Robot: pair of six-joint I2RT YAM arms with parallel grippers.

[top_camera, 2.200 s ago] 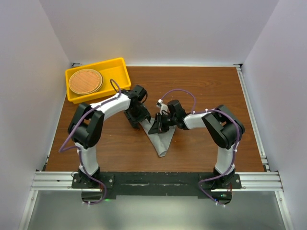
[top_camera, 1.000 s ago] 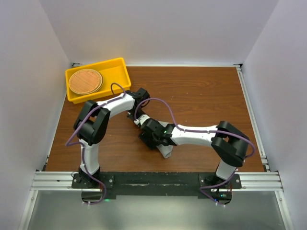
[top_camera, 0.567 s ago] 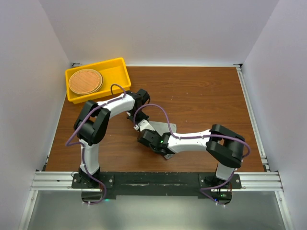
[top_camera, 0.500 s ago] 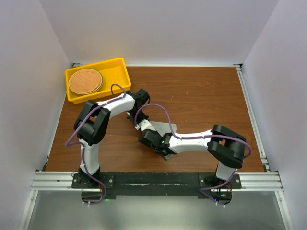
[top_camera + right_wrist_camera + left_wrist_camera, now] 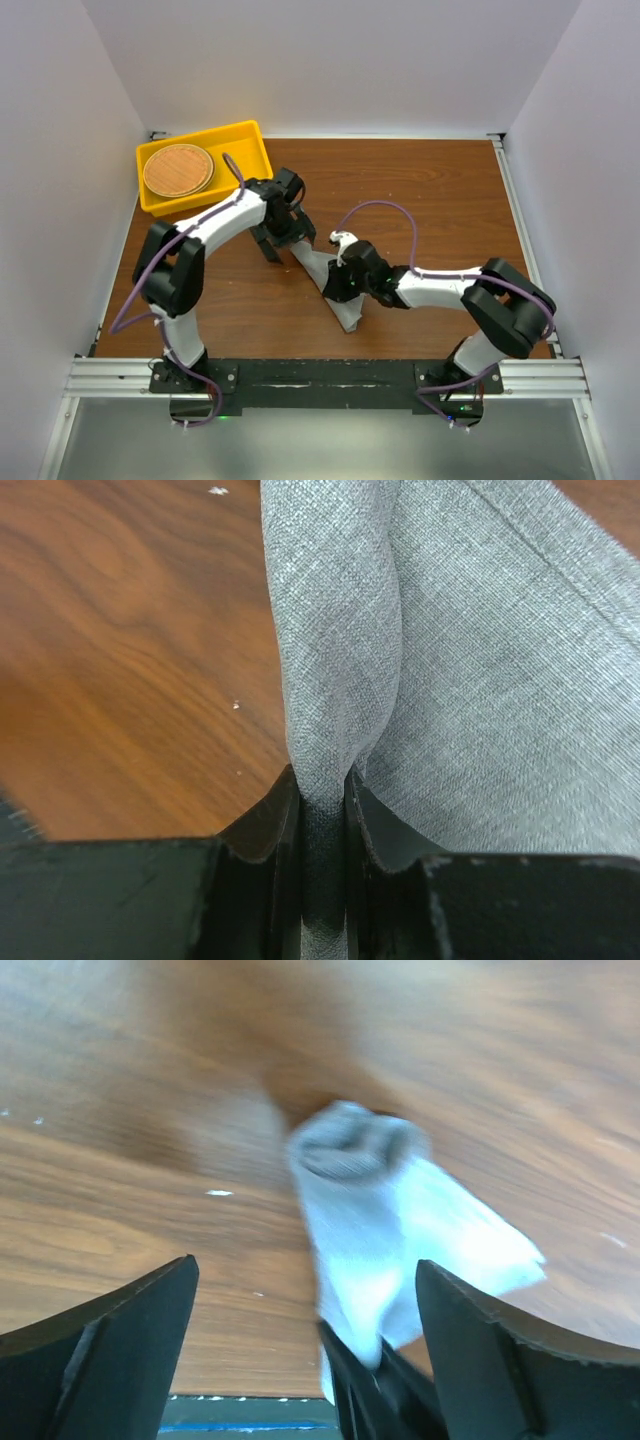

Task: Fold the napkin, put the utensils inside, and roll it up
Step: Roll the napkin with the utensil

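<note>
The grey napkin (image 5: pixel 338 298) lies bunched in a narrow strip on the wooden table, running from near the left gripper down to the front. My right gripper (image 5: pixel 335 284) is shut on a raised fold of the napkin (image 5: pixel 450 670), the cloth pinched between its jaws (image 5: pixel 322 805). My left gripper (image 5: pixel 283 241) hovers over the napkin's far end (image 5: pixel 380 1210), fingers (image 5: pixel 110 1345) spread wide with nothing between them. In the left wrist view, dark fingers of the other gripper (image 5: pixel 385 1385) pinch the cloth's near end. The utensils are out of view.
A yellow tray (image 5: pixel 244 141) sits at the back left corner and holds a round brown woven disc (image 5: pixel 177 170). White walls enclose the table on three sides. A metal rail (image 5: pixel 320 375) runs along the near edge.
The left gripper has opened, let go of the napkin and shifted slightly. The right gripper has shut on the cloth and drawn back to the right, uncovering more of the napkin.
</note>
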